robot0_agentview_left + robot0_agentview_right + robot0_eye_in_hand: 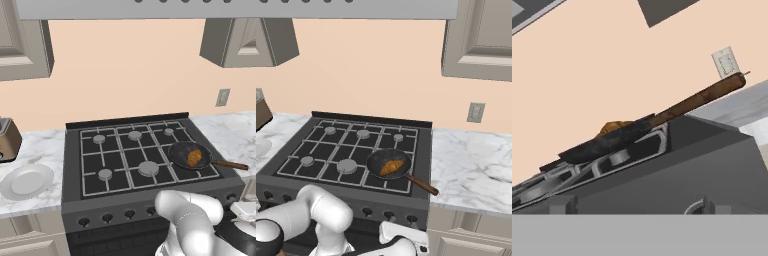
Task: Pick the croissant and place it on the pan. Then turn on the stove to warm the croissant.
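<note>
The croissant (194, 158) lies inside the frying pan (181, 150), toward its 3 o'clock side. The pan sits on the stove (75, 165) at the front right burner, with its brown handle (231, 164) reaching out over the marble tabletop (232, 135) toward 4 o'clock. In the hand view the pan (607, 142) is seen edge-on above the range's front panel, the croissant (614, 126) rising just over its rim. The end effector's fingers stand wide apart, gripping nothing. A white plate (26, 182) rests left of the range, a toaster (8, 140) behind it.
</note>
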Motion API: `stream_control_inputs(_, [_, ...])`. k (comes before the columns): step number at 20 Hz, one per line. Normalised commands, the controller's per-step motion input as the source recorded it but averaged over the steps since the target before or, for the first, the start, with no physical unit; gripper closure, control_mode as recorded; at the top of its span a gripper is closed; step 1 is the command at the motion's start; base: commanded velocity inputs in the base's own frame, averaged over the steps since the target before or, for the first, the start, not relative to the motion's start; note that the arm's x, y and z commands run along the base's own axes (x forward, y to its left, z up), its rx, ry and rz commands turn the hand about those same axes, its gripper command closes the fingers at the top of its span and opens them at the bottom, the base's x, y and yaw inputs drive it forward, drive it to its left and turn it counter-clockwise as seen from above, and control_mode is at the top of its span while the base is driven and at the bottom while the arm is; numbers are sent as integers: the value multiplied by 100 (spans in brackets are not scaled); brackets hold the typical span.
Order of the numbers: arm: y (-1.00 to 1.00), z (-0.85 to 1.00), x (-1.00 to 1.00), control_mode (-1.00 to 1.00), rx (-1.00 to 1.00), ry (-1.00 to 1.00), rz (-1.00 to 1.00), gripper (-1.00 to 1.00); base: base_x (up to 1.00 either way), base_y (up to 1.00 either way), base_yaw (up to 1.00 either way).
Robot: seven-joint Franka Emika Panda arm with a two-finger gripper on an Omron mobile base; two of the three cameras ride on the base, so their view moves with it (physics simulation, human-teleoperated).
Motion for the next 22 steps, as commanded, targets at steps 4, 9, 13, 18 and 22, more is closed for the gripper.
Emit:
stream_control_inputs(4, [-22,-14,9,-100,0,0,-1,-100,0,0,0])
stream_control_inputs(9, [-5,-22,2,-100,0,0,-1,-100,0,0,0])
stream_control_inputs(13, [0,-17,7,-100,0,0,-1,-100,0,0,0])
stream_control_inputs(18, [0,-9,14,-100,0,0,-2,-100,0,0,0])
stream_control_inputs(22, [-2,-4,18,-100,0,0,-2,-100,0,0,0])
